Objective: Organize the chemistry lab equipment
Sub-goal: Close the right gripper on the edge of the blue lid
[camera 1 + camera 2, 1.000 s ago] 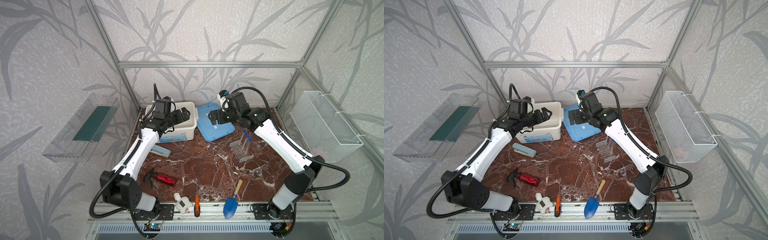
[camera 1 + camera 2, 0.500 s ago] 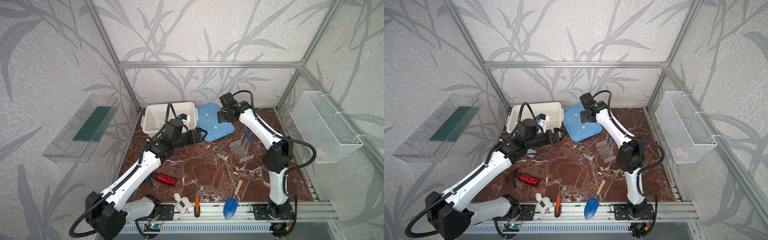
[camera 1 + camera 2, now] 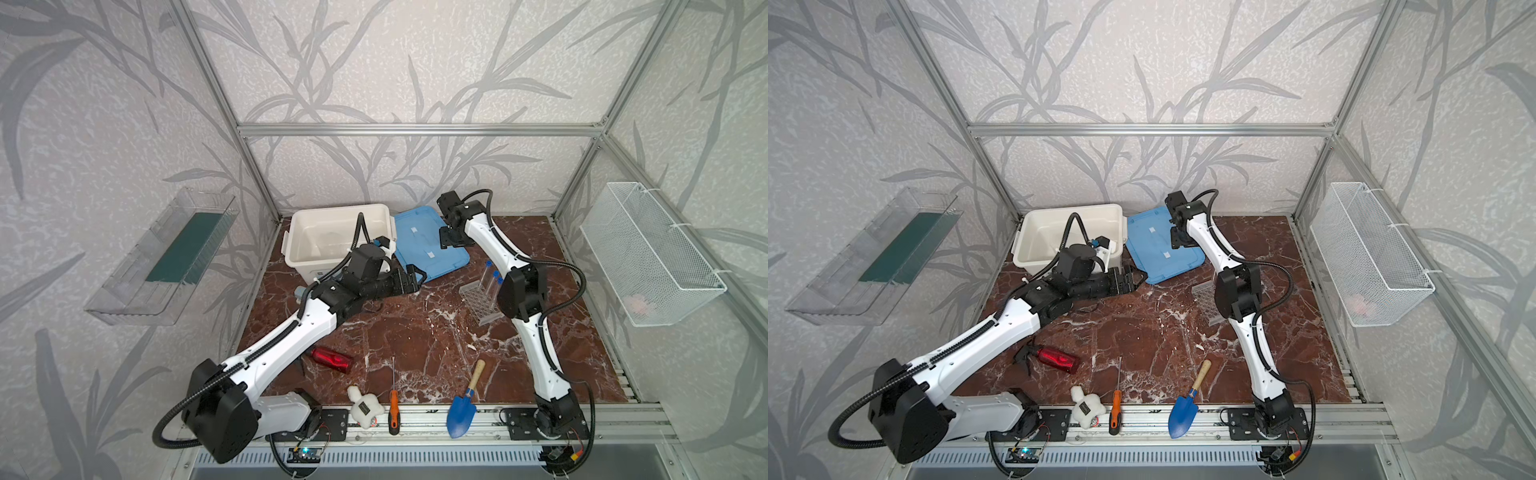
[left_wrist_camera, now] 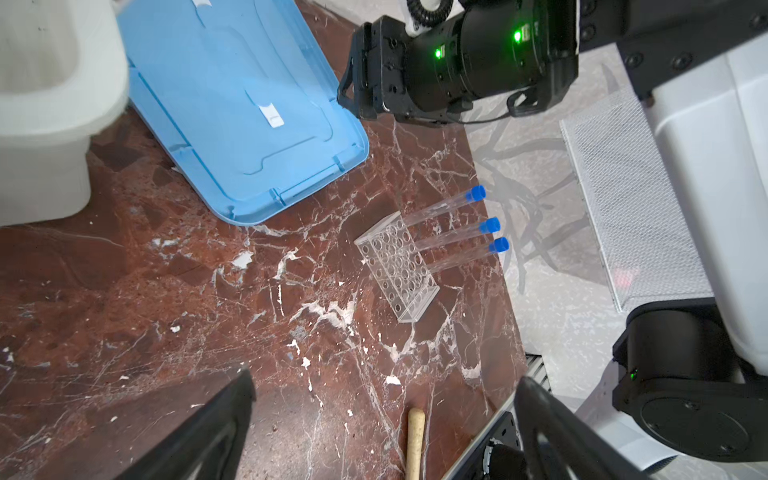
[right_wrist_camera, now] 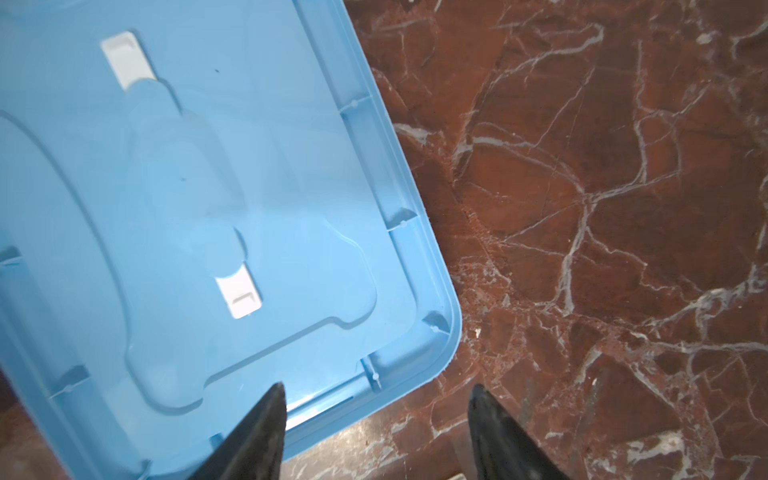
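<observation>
The chemistry lab equipment in view is a clear grid rack (image 3: 478, 300) (image 4: 397, 266) on the marble floor right of centre, holding three clear blue-capped test tubes (image 3: 492, 278) (image 4: 490, 225). In a top view the rack (image 3: 1204, 297) is partly hidden by my right arm. My left gripper (image 3: 415, 276) (image 3: 1133, 280) (image 4: 384, 378) hangs open and empty in front of the white bin (image 3: 299, 232), left of the rack. My right gripper (image 3: 446, 241) (image 3: 1177, 241) (image 5: 377, 388) stands open just above the right edge of the blue lid (image 3: 424, 249) (image 5: 208, 187).
Along the front lie a red bottle (image 3: 332, 359), a white plush toy (image 3: 365, 409), an orange-handled screwdriver (image 3: 393, 409) and a blue trowel (image 3: 463, 409). A wire basket (image 3: 648, 253) hangs on the right wall. A clear shelf (image 3: 162, 257) hangs on the left wall.
My left arm swung from over the bin down and right, to in front of it. My right arm reached down, its gripper shifted to the lid's right edge and its jaws narrowed.
</observation>
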Available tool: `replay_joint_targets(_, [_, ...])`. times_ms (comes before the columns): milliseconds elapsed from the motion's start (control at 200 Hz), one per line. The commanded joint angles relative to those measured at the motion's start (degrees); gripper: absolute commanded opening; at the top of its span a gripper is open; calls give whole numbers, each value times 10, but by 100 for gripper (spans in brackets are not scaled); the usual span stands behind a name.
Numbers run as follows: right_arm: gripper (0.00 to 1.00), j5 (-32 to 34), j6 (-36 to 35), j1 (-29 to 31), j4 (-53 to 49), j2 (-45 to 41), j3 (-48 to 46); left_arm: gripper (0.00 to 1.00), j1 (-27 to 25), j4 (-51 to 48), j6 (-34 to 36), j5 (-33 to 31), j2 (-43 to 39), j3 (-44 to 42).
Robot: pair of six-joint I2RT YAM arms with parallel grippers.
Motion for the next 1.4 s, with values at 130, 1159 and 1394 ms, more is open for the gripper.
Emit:
replay_joint_targets(130, [63, -13, 10, -27, 5, 37, 13, 99, -33, -13, 16, -35, 31, 22])
replay_joint_targets(1159, [19, -53, -40, -53, 3, 98, 7, 99, -43, -3, 8, -28, 112, 50])
replay_joint_targets(1394, [9, -40, -58, -46, -17, 82, -8, 99, -43, -5, 8, -25, 111, 54])
